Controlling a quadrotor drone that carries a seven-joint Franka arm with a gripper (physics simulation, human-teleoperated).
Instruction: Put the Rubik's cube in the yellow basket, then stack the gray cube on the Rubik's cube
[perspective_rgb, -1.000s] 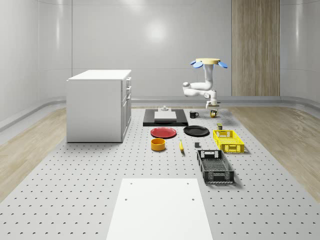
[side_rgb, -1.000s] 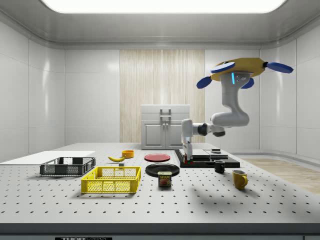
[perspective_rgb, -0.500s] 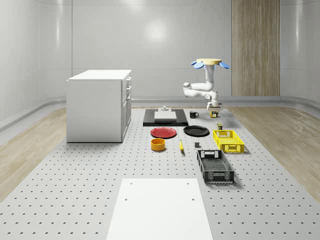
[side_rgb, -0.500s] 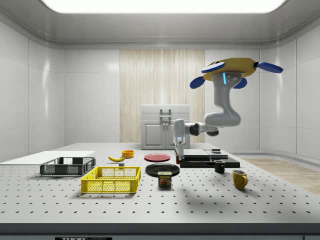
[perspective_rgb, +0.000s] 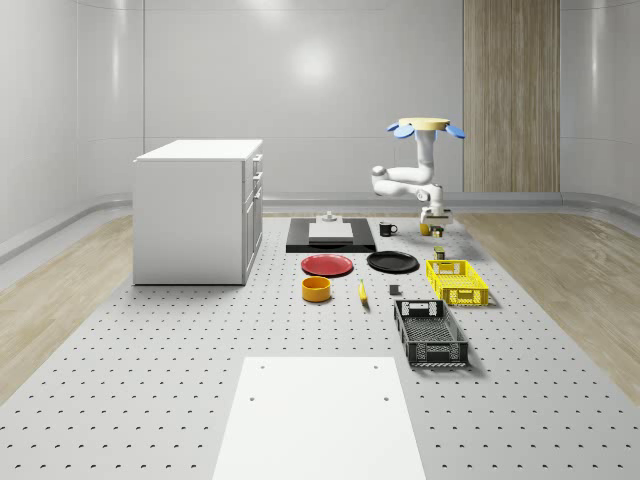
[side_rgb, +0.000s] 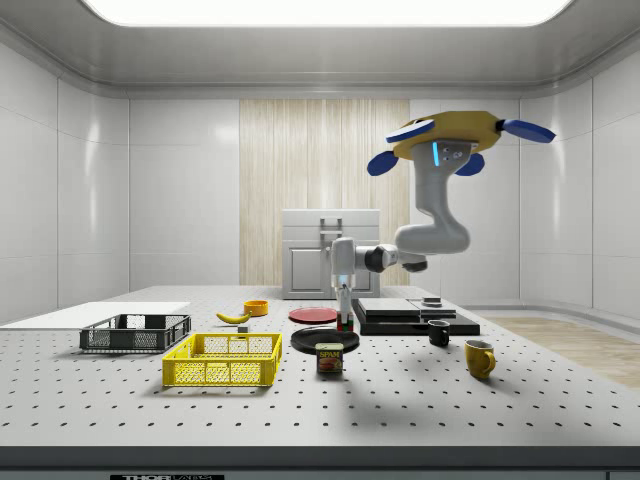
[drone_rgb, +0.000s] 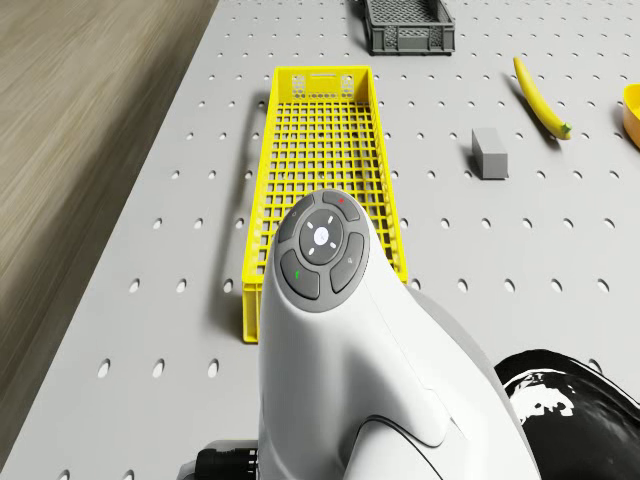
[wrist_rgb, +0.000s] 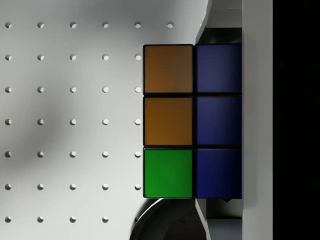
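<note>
We see the drone (side_rgb: 448, 136) hovering above the far part of the perforated table (perspective_rgb: 150, 380), with the arm (side_rgb: 425, 232) hanging below it and folding toward the side view's left. In the side view the gripper (side_rgb: 346, 310) points down and sits above the black plate (side_rgb: 325, 340), beside the near edge of the black platform (side_rgb: 415, 318). In the whole-scene view we place the gripper (perspective_rgb: 434, 221) past the far end of the yellow basket (perspective_rgb: 457, 282), well clear of the table surface.

The wrist view shows the Rubik's cube (wrist_rgb: 192, 121) right up against the camera between the fingers: two orange tiles and one green tile on one face, a column of blue tiles next to them. We read the claw as clamped on the Rubik's cube, which is carried in the air and not yet in the basket.

The drone view looks down past the arm's wrist housing (drone_rgb: 322, 250) onto the yellow basket (drone_rgb: 322, 110), which holds nothing we can see. The gray cube (drone_rgb: 489, 154) lies on the table beside the basket, between it and the banana (drone_rgb: 538, 96). Beyond the basket's end stands the dark crate (drone_rgb: 405, 22).

Elsewhere we note the red plate (perspective_rgb: 327, 265), orange bowl (perspective_rgb: 316, 289), white cabinet (perspective_rgb: 198, 210), spam can (side_rgb: 330, 358), black mug (side_rgb: 439, 333) and yellow mug (side_rgb: 480, 358).
</note>
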